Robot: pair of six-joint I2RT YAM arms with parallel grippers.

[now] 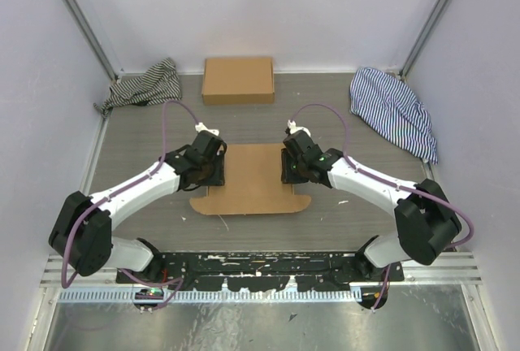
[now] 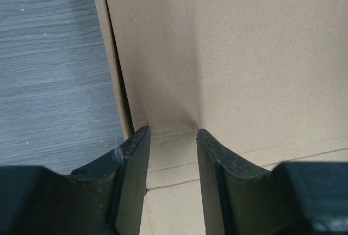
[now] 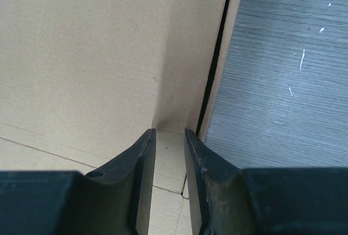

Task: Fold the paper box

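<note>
The paper box (image 1: pixel 253 176) is a part-folded brown cardboard box standing in the middle of the table, with a tabbed flap at its near edge. My left gripper (image 1: pixel 210 174) is at its left edge and my right gripper (image 1: pixel 290 171) at its right edge. In the left wrist view the fingers (image 2: pixel 173 131) stand apart over a creased strip of the cardboard (image 2: pixel 228 55), against an upright panel. In the right wrist view the fingers (image 3: pixel 169 130) stand closer together over a narrow strip of the cardboard (image 3: pixel 81 55), by its outer edge. Neither pair pinches the cardboard.
A ready-formed brown cardboard box (image 1: pixel 238 80) stands at the back centre. A dark striped cloth (image 1: pixel 146 83) lies at the back left and a blue striped cloth (image 1: pixel 394 109) at the back right. White walls enclose the grey table (image 1: pixel 138 148).
</note>
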